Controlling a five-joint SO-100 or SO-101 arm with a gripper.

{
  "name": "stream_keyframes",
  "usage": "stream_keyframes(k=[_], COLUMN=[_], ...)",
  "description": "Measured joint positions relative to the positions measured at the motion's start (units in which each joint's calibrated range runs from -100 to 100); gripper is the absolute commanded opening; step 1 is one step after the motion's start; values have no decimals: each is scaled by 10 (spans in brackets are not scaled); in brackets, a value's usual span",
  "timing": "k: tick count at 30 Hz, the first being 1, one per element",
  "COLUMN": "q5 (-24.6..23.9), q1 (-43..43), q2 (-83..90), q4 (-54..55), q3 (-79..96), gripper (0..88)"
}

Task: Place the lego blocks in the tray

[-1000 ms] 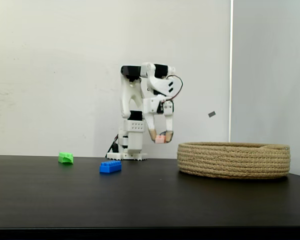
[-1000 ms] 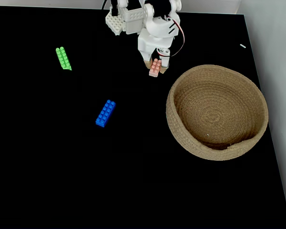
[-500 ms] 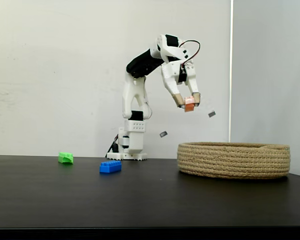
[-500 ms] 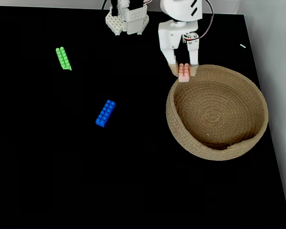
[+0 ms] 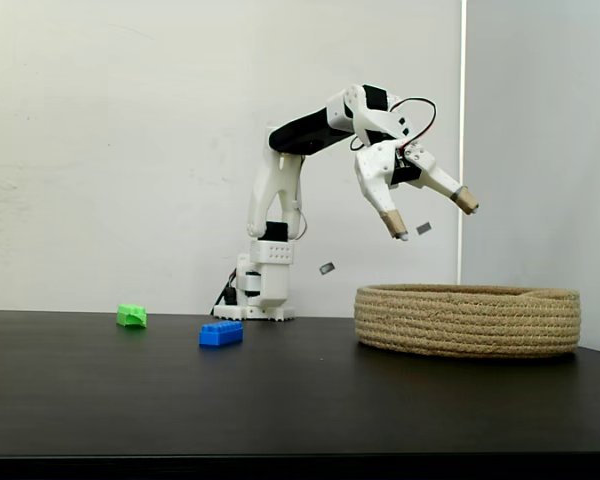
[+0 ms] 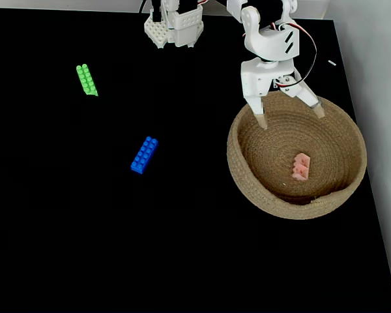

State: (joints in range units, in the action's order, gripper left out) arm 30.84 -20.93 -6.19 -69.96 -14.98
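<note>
fixed view | claw (image 6: 290,115) spread over basket (image 6: 247,182) | pink brick (image 6: 301,166) inside

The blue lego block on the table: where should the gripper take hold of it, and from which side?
Probably across the two long sides at mid-length, coming straight down. In the fixed view from above, the blue lego block lies flat, studs up, its long axis tilted up to the right, with bare table on every side. The gripper, open over the basket, would need its wrist turned to match.
</note>
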Motion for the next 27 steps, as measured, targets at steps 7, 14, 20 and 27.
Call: stream_keyframes(k=[7, 14, 20, 27], q5=[10, 46, 85, 117], q1=[68, 210, 324, 390], q2=[25, 91, 92, 17], q4=[-49, -53, -18, 54], q3=[27, 114, 148, 167], gripper=[245, 233, 245, 272])
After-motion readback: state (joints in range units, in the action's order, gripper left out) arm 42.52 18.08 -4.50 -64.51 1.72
